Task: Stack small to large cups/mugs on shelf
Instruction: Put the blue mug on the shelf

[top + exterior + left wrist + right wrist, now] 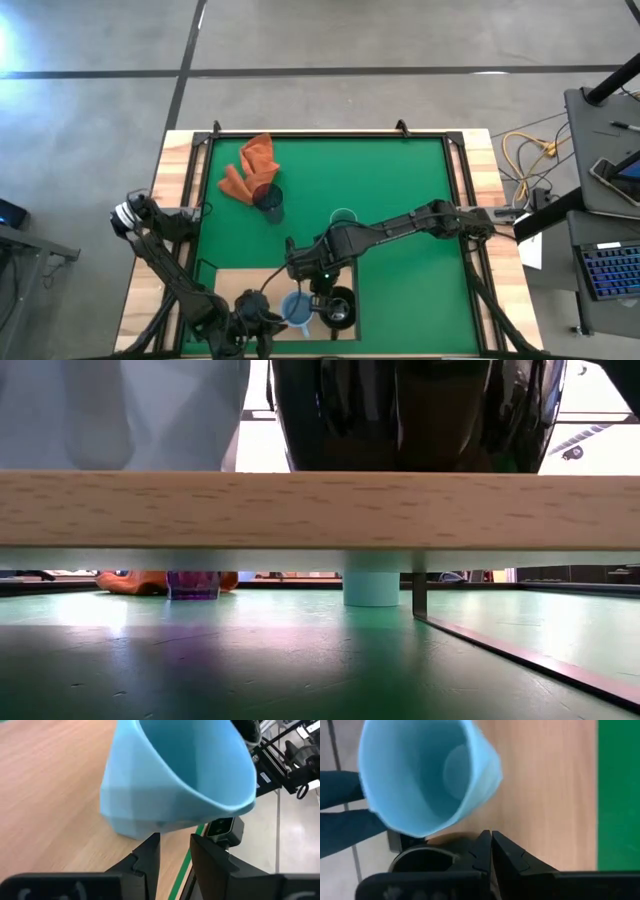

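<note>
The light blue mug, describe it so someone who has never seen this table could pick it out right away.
Start at the green mat, then find the light-coloured wooden board at its near edge. The light blue mug stands on that board, between the left gripper and the glossy black mug. It is the only pale, opaque blue vessel, with faceted sides widening to an open rim.

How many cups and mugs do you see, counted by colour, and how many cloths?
Light blue mug: 1
Black mug: 1
Dark purple cup: 1
Translucent teal-green cup: 1
Orange cloth: 1
Total: 5 things, 4 of them cups or mugs.
</note>
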